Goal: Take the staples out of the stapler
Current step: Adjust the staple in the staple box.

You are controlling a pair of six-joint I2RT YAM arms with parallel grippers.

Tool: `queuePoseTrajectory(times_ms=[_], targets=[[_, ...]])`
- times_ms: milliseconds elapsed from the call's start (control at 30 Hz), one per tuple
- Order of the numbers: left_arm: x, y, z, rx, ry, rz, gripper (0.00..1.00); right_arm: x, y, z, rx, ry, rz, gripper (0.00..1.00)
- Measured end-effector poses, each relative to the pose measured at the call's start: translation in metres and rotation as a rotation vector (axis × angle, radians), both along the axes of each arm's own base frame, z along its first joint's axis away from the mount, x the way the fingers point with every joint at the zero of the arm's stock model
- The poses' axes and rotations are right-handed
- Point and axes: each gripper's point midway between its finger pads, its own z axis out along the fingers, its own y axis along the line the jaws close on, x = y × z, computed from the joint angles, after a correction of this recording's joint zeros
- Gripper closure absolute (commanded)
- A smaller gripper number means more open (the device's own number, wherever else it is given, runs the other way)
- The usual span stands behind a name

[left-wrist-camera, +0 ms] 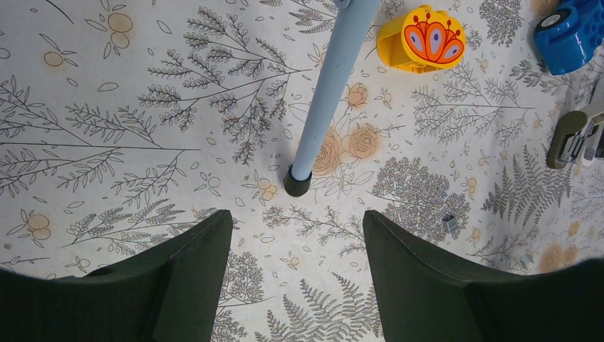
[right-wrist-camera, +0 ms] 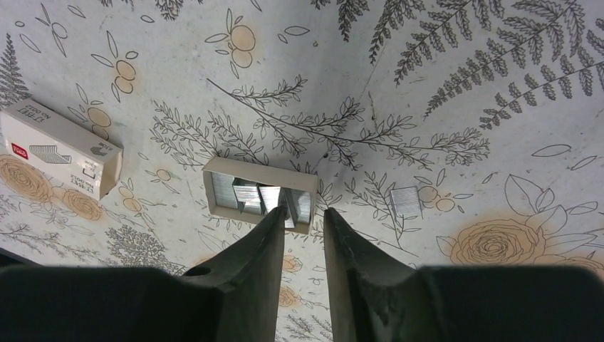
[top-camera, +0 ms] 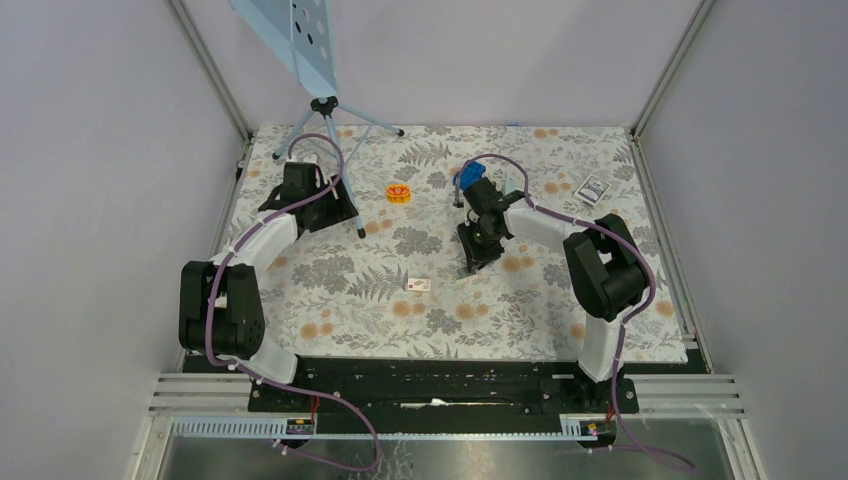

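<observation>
Found the staples [right-wrist-camera: 406, 201] lying flat on the flowered cloth [right-wrist-camera: 456, 64], off to the right of the small white box [right-wrist-camera: 57, 153] in the right wrist view, with an open tray [right-wrist-camera: 208, 189] of further silvery strips between the two. Saw them as a short, nearly square block, touching neither tray nor box, with fine ridges running up and down that view, toward and away from the fingers. Could not make out a clear long axis on so stubby a piece. Noted the box lying on its broad face, long side slanting down to the right, red-orange mark on top.

Saw the right gripper [right-wrist-camera: 304, 217] poised right of the box, tips over the tray's near wall, jaws parted only by a narrow slit, nothing seen clamped between them, clear of the loose staples.

Saw the left gripper [left-wrist-camera: 298, 228] well to the left of the box and farther back, jaws spread wide, holding nothing, above bare cloth. Spotted a tripod leg [left-wrist-camera: 329, 85] ending in a dark foot just beyond those fingers, a yellow toy [left-wrist-camera: 422, 37] behind the box, a blue toy [left-wrist-camera: 570, 32] behind and right of it, and the stapler [left-wrist-camera: 573, 139] cut off by the right edge of the left wrist view, metal channel showing.
</observation>
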Motion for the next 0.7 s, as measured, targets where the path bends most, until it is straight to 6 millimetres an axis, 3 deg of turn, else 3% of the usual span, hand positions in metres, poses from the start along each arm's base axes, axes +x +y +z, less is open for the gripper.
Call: queuePoseTrajectory(times_ms=[333, 700], targets=[[0.0001, 0.0005, 0.0, 0.0, 0.0, 0.001, 0.28, -0.0005, 0.001, 0.0002, 0.003, 0.001, 0.004, 0.54], [0.0002, 0.001, 0.0, 0.0, 0.0, 0.002, 0.28, -0.0037, 0.0055, 0.0003, 0.024, 0.016, 0.015, 0.55]])
